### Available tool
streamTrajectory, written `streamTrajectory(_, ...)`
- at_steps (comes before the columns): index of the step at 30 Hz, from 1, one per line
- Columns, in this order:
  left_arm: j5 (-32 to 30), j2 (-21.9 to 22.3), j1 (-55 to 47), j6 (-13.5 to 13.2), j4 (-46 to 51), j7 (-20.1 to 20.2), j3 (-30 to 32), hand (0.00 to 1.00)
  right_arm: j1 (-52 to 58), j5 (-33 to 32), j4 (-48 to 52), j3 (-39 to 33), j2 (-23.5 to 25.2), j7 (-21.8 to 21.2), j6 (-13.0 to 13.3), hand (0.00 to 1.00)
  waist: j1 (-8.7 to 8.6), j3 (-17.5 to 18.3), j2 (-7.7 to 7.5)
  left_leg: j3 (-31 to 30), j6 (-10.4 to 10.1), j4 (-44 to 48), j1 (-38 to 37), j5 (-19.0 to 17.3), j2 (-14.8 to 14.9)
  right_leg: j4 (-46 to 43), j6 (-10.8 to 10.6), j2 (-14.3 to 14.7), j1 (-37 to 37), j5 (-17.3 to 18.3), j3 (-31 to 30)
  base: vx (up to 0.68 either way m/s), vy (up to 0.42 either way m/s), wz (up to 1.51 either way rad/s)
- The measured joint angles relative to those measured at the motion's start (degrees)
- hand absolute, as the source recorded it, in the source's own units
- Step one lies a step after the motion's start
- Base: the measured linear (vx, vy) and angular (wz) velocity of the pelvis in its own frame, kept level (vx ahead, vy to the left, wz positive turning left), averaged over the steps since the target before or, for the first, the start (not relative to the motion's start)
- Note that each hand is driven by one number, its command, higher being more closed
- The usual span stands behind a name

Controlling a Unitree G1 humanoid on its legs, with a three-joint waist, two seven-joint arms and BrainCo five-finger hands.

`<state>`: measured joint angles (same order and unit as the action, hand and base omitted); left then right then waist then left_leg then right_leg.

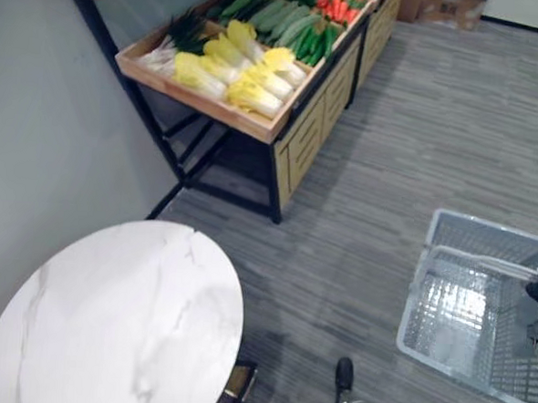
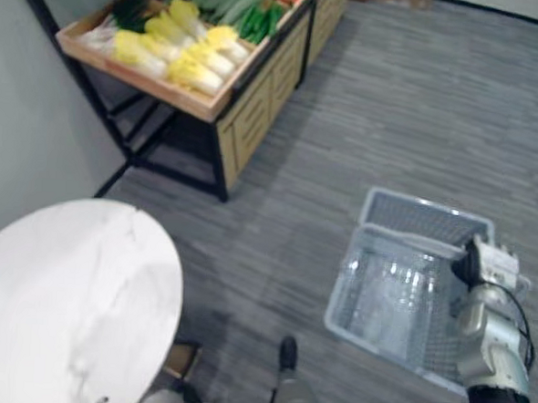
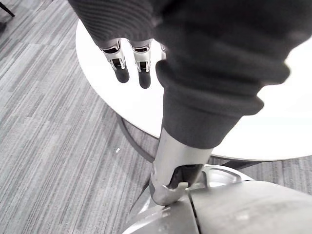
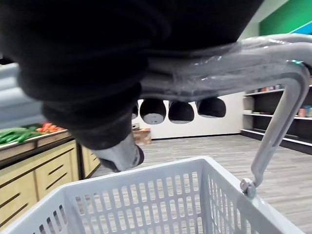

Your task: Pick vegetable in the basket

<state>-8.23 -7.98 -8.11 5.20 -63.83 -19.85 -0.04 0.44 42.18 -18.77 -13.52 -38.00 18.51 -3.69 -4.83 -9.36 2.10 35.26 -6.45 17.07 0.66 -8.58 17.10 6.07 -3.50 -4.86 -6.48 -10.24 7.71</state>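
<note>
the vegetables (image 1: 260, 50) lie on a slanted wooden tray (image 1: 211, 108) of a display stand, far from the robot, at the upper left of the eye views. nearest on the tray are pale yellow cabbages (image 1: 236, 72) with white stems, laid in rows side by side. behind them is a bunch of dark green leaves (image 1: 186, 30), then long green vegetables (image 1: 293, 25), and at the far end some red vegetables (image 1: 336, 6). under the tray the stand has a black metal frame and light wooden drawers (image 1: 312, 122).

the basket (image 2: 345, 279) is well apart from the stand, at the robot's right side over the grey striped floor (image 1: 420, 128). it is light grey plastic with walls of small slots, and its bottom shows bare through the open top. the right hand (image 4: 181, 111) has its fingers curled round the grey handle (image 4: 273, 63) of the basket, the dark tips coming out below the bar and the thumb on the near side, so the basket is in its grasp.

the left hand (image 3: 121, 63) is over the edge of a round white marble table (image 1: 106, 319) at the robot's left; its fingers are straight and relaxed and it has nothing in it.
</note>
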Motion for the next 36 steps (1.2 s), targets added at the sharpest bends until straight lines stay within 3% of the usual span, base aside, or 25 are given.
streamTrajectory(3,0.1,1.4,-0.6,-0.2,0.1,-0.1,1.8,0.00,0.0,-0.5,0.1,-0.2,1.2,1.5,0.0,1.00,0.28,-0.4,0.33,-9.9,0.0,6.2,0.7,-0.1,-1.5,0.0,0.4,-0.1,0.7,0.3,-4.9,0.00,0.075,-0.73)
streamTrajectory(4,0.3,2.7,-1.0,-0.6,0.1,-0.1,2.2,0.00,0.0,-0.6,0.2,-0.4,1.9,2.3,0.0,1.00,0.45,-0.3,0.96,-19.6,-2.2,5.6,1.0,-3.2,-6.5,0.0,0.2,-0.8,0.3,0.2,-8.0,-0.01,0.122,-0.77)
streamTrajectory(5,0.3,2.8,-1.2,-0.8,0.1,-0.2,2.4,0.00,0.0,-0.7,0.3,-0.5,2.1,2.3,0.0,1.00,0.48,-0.3,1.11,-21.2,-2.4,5.2,1.0,-3.8,-7.7,0.0,0.2,-0.8,0.1,0.1,-8.5,-0.04,0.229,-0.98)
streamTrajectory(6,0.7,3.3,-1.4,-1.2,0.2,-0.2,2.5,0.00,0.0,-1.3,0.6,-1.1,3.3,2.4,0.0,1.00,0.56,-0.4,1.93,-25.8,-2.1,2.7,1.2,-5.9,-11.1,0.0,0.1,-0.4,-1.1,0.1,-10.6,-0.08,0.207,-0.99)
streamTrajectory(7,0.7,3.5,-1.2,-1.3,0.1,-0.2,2.5,0.00,0.8,-1.8,1.0,-1.7,5.1,2.4,0.0,1.00,0.62,-0.6,2.65,-27.3,2.4,-1.4,1.1,-8.7,-12.7,0.0,0.1,0.7,-2.9,0.1,-12.1,-0.09,0.239,-1.09)
streamTrajectory(8,0.7,3.3,-1.0,-1.3,0.2,-0.1,2.7,0.00,1.3,-1.8,1.1,-1.8,6.3,2.4,0.0,1.00,0.68,-0.6,1.89,-26.7,2.5,-2.1,1.0,-8.9,-13.5,0.0,-0.3,0.7,-3.5,0.5,-13.2,-0.07,0.124,-0.79)
streamTrajectory(9,0.7,3.3,-1.1,-1.4,0.5,-0.2,2.8,0.00,1.7,-1.8,1.7,-1.8,6.7,2.4,0.0,1.00,1.06,-0.3,3.04,-26.4,2.8,-3.0,1.2,-9.0,-13.6,-0.1,-0.7,0.8,-4.1,0.8,-13.2,-0.03,0.078,-0.50)
streamTrajectory(10,0.8,4.0,-1.2,-1.6,0.5,-0.3,2.8,0.00,2.2,-1.7,2.8,-2.1,6.8,2.7,-0.4,1.00,0.49,-1.0,2.86,-25.9,3.1,-2.7,2.2,-9.2,-13.4,-5.0,-0.2,1.1,-6.3,0.5,-12.7,0.05,0.089,-0.43)
streamTrajectory(13,0.9,3.3,-0.6,-1.4,0.5,-0.3,3.6,0.00,2.8,-1.5,2.6,-3.9,7.2,3.5,-1.7,1.00,0.53,-1.4,2.47,-26.4,4.9,-0.5,2.9,-9.0,-15.1,-6.9,-0.2,2.0,-7.3,1.0,-14.2,0.07,0.132,-0.51)
streamTrajectory(14,0.9,3.1,-0.3,-1.3,0.7,-0.3,4.6,0.00,3.4,-1.5,2.7,-4.0,8.1,3.6,-2.0,1.00,0.26,-1.5,1.67,-26.3,5.4,0.2,2.6,-8.6,-15.4,-10.4,-0.1,2.4,-9.4,1.0,-14.1,0.04,0.060,-0.57)
streamTrajectory(16,0.8,2.3,0.4,-1.1,0.9,-0.2,5.3,0.00,2.4,-1.6,2.8,-3.9,11.0,3.6,-1.9,1.00,0.37,-3.0,-0.82,-25.6,5.5,0.1,1.3,-8.6,-15.0,-15.2,-0.1,3.3,-11.8,1.0,-12.0,0.02,-0.015,-0.71)
streamTrajectory(17,0.8,1.6,0.9,-0.9,0.4,-0.1,5.5,0.00,2.2,-1.7,2.8,-3.8,12.2,3.6,-1.9,1.00,0.59,-3.6,-1.56,-23.8,6.2,-0.1,0.8,-8.9,-13.3,-15.0,0.7,3.4,-11.1,1.0,-10.8,-0.06,-0.083,-0.53)
streamTrajectory(18,0.6,1.4,1.4,-1.0,0.1,-0.1,5.9,0.00,2.0,-1.8,2.8,-3.8,12.7,3.6,-1.8,1.00,0.77,-4.1,-1.98,-23.1,6.5,-0.1,0.2,-9.1,-12.3,-21.5,5.2,3.2,-12.5,5.6,-7.4,-0.07,-0.082,-0.39)
streamTrajectory(19,0.5,1.0,1.6,-1.0,0.3,-0.1,5.9,0.00,2.0,-2.0,2.8,-3.9,12.5,3.7,-1.8,1.00,0.41,-4.3,-2.25,-23.0,6.2,-0.3,0.2,-8.9,-11.6,-28.2,7.1,2.1,-13.8,9.1,-4.0,-0.03,-0.058,-0.11)
streamTrajectory(20,0.4,0.6,2.0,-0.9,0.8,-0.1,5.8,0.00,2.1,-1.7,2.5,-3.9,11.6,3.7,-1.9,1.00,0.25,-4.3,-2.31,-23.4,5.5,-0.3,-0.3,-8.5,-10.3,-36.5,6.7,-0.5,-14.2,12.7,-0.9,0.04,-0.080,-0.05)
streamTrajectory(21,0.4,0.5,2.0,-0.8,1.1,-0.1,5.8,0.00,2.1,-1.5,2.5,-4.0,10.7,3.8,-1.9,1.00,0.47,-4.2,-2.38,-23.5,5.1,-0.1,-0.3,-8.2,-9.4,-37.6,6.2,-2.5,-12.7,14.0,-1.2,0.07,-0.107,-0.05)
streamTrajectory(25,0.4,0.0,2.5,-0.9,1.4,-0.4,4.3,0.00,0.7,-1.5,2.7,-4.0,9.8,4.0,-2.1,1.00,0.65,-3.7,-3.46,-24.7,4.2,1.6,2.2,-7.8,-7.1,-33.3,5.5,-8.1,-11.4,14.5,-6.1,0.08,-0.314,-0.04)
streamTrajectory(26,0.7,-0.1,2.8,-0.9,1.2,-0.9,3.6,0.00,0.3,-1.5,2.7,-3.9,9.9,4.0,-2.1,1.00,0.86,-3.7,-3.39,-25.1,2.4,2.5,2.7,-8.1,-5.8,-31.7,4.4,-9.7,-11.3,13.7,-8.7,0.06,-0.415,-0.05)
streamTrajectory(27,0.9,-0.8,3.0,-0.9,1.1,-1.4,3.0,0.00,0.0,-1.5,2.7,-3.9,10.4,4.0,-2.1,1.00,1.22,-3.6,-3.78,-25.5,-0.5,3.2,3.1,-8.4,-4.5,-29.1,-0.6,-10.2,-10.7,11.9,-11.6,0.07,-0.447,-0.01)
streamTrajectory(29,1.1,-0.9,3.7,-0.9,1.0,-2.3,2.7,0.00,-0.7,-1.6,3.0,-3.5,10.7,4.0,-2.4,1.00,1.82,-3.4,-3.04,-26.6,-3.9,0.6,2.8,-6.3,-1.7,-28.6,-6.7,-8.1,-10.4,15.5,-8.9,0.10,-0.490,-0.12)
streamTrajectory(30,1.2,-0.7,4.0,-0.9,1.0,-2.7,2.7,0.00,-0.8,-1.5,3.8,-2.9,10.7,4.0,-2.5,1.00,2.03,-3.4,-2.89,-26.6,-5.4,-1.5,1.8,-4.4,-0.7,-28.8,-7.7,-7.3,-10.2,18.2,-6.4,0.09,-0.464,-0.18)
streamTrajectory(31,1.2,-0.4,4.0,-0.8,1.0,-2.9,2.8,0.00,-1.0,-1.5,3.9,-2.7,10.7,4.0,-2.5,1.00,1.96,-3.4,-2.29,-26.7,-5.8,-2.4,1.4,-3.4,-0.1,-29.3,-7.3,-6.6,-10.2,18.7,-5.8,0.04,-0.389,0.02)
streamTrajectory(32,1.2,-0.2,3.9,-0.8,0.6,-3.6,2.8,0.00,-0.3,-1.5,3.9,-2.0,10.7,4.0,-2.7,1.00,1.61,-3.3,-1.74,-26.9,-6.0,-3.7,0.9,-0.2,0.8,-30.4,-6.4,-5.7,-10.0,19.2,-4.6,0.01,-0.342,0.21)
streamTrajectory(35,1.3,0.3,3.3,-0.9,0.6,-3.8,2.8,0.00,2.0,-1.5,4.5,-1.9,10.7,4.1,-2.7,1.00,1.55,-3.0,-1.19,-29.5,-3.1,-1.2,2.5,4.8,1.7,-29.5,-4.6,-5.0,-7.3,20.2,-1.6,-0.02,-0.297,0.42)
streamTrajectory(36,1.3,0.3,3.4,-0.9,0.7,-4.1,2.8,0.00,2.9,-1.5,5.2,-1.9,10.7,4.3,-2.7,1.00,1.51,-2.9,-1.08,-28.8,-0.3,0.6,4.3,7.6,1.6,-28.4,-4.2,-5.2,-6.1,20.5,0.3,-0.07,-0.206,0.57)
